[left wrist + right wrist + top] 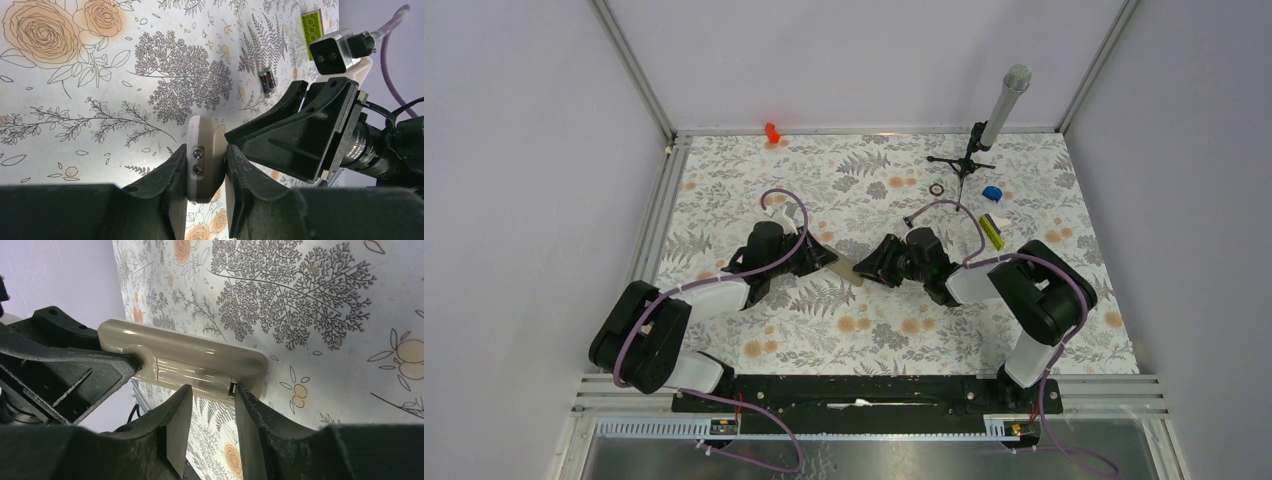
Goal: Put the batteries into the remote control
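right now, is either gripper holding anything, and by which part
The left gripper pinches the remote control by one end. The right gripper is open at the battery cover, gripping nothing.

Plain pale lavender walls [854, 60] close us in on three sides, with slim aluminium rails [634, 70] running up the two back corners. Down below, the tabletop [724, 180] shows white, printed all over with grey ferns and orange blooms, softly and evenly lit.
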